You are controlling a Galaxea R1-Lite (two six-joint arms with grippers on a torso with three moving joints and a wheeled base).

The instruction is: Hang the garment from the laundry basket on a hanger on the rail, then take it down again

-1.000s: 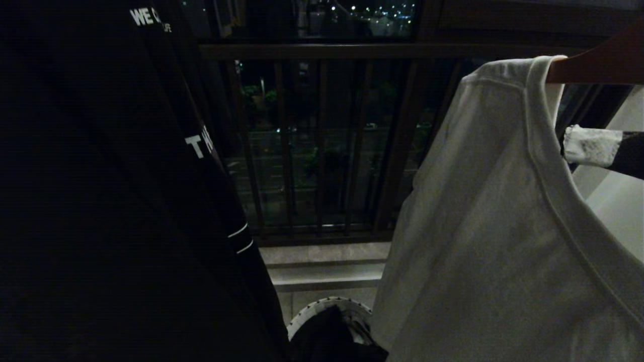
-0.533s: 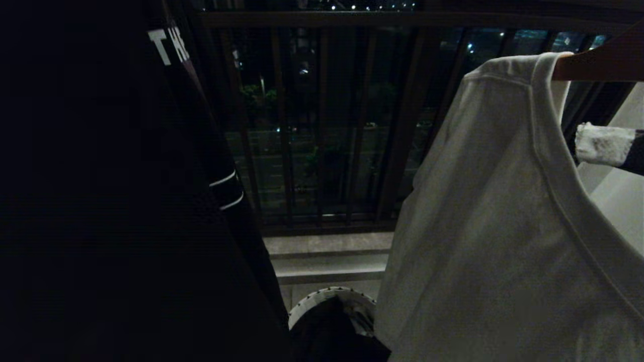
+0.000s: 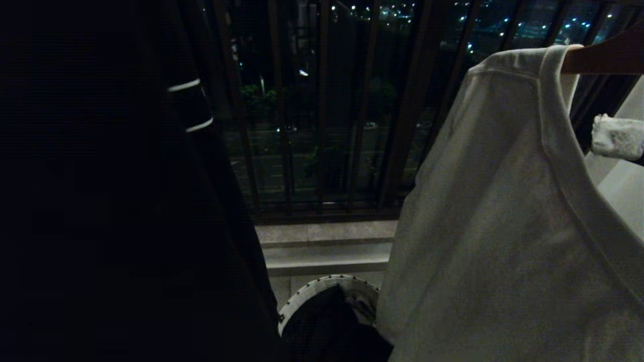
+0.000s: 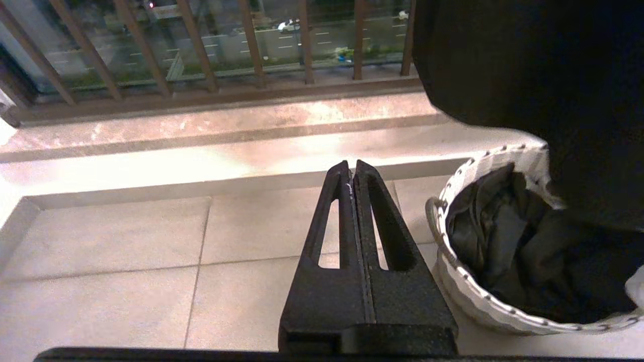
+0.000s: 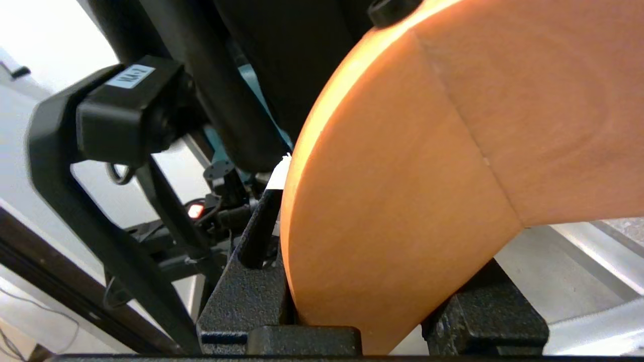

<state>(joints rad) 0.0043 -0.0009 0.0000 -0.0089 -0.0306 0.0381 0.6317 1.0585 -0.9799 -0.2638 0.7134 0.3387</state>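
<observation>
The right end effector (image 5: 372, 322) pinched the wooden hanger (image 5: 453, 151), carrying the white garment (image 3: 503, 226) so it hung free, while the left end effector (image 4: 352, 173), pressed together, idled beside the laundry basket (image 4: 468, 296) on the floor before the railing (image 3: 322, 125).

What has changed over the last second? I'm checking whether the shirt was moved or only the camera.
The whole head view shifted: railing, black garment and laundry basket all slid together, so the camera moved, not the things. The white shirt stays on the wooden hanger, still clamped in the right gripper. The left gripper stays shut, parked beside the basket.
</observation>
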